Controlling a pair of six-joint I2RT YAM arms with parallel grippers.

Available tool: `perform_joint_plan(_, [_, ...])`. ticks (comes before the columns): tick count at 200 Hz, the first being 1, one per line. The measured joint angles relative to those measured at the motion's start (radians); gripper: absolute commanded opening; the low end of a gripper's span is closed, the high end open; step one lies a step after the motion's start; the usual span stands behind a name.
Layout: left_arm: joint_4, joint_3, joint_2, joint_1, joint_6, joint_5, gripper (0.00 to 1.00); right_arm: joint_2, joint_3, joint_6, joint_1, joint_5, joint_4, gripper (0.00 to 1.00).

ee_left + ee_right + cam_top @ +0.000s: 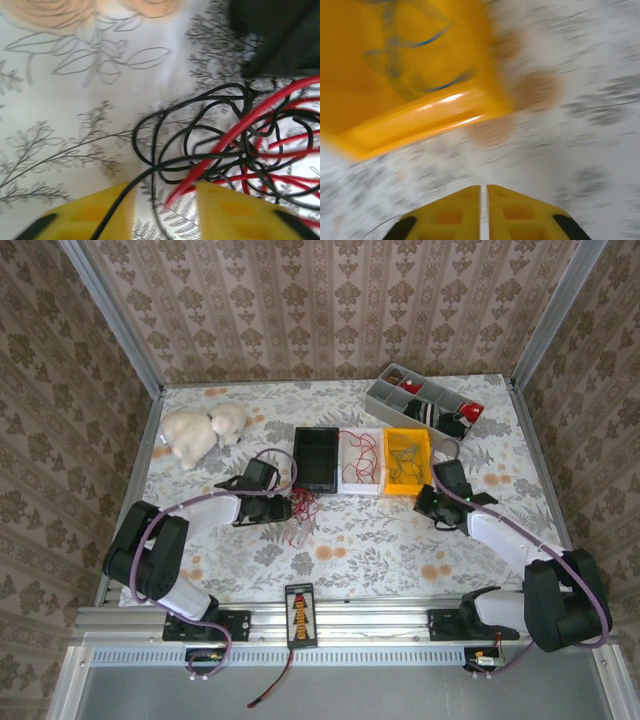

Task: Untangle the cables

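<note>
The cables form a small red and black tangle on the flowered cloth in front of the black tray. In the left wrist view the cables spread as black loops and red strands just ahead of my fingers. My left gripper sits at the tangle's left edge, open; a black wire crosses its left finger and a red wire end points into the gap. My right gripper hovers below the yellow bin, shut with nothing between its fingers; that view is motion-blurred.
A black tray, a white tray with red wires and a yellow bin with blue wires stand in a row mid-table. A grey divided organizer lies at back right, white plush toys at back left.
</note>
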Motion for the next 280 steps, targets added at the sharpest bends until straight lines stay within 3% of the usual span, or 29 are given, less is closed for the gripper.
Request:
perform_joint_plan(42, [0.008, -0.006, -0.023, -0.044, 0.035, 0.067, 0.58, 0.037, 0.057, -0.079, 0.211, -0.167, 0.151, 0.46])
perform_joint_plan(70, [-0.011, -0.019, -0.084, -0.045, 0.051, 0.057, 0.64, 0.129, 0.158, -0.132, 0.294, -0.232, 0.161, 0.47])
perform_joint_plan(122, [-0.022, -0.066, -0.291, -0.045, 0.085, 0.005, 0.64, 0.336, 0.322, -0.238, 0.41, -0.257, 0.095, 0.44])
perform_joint_plan(153, [-0.037, -0.04, -0.299, -0.076, 0.129, 0.013, 0.61, 0.419, 0.356, -0.251, 0.417, -0.252, 0.067, 0.43])
perform_joint_plan(187, [-0.083, 0.056, -0.209, -0.164, 0.174, 0.018, 0.6, 0.441, 0.359, -0.246, 0.414, -0.206, 0.047, 0.42])
perform_joint_plan(232, [-0.14, 0.108, -0.084, -0.24, 0.178, -0.114, 0.53, 0.438, 0.339, -0.243, 0.401, -0.183, 0.049, 0.43])
perform_joint_plan(280, [-0.13, 0.093, -0.093, -0.253, 0.16, -0.176, 0.52, 0.44, 0.328, -0.248, 0.405, -0.24, 0.058, 0.44])
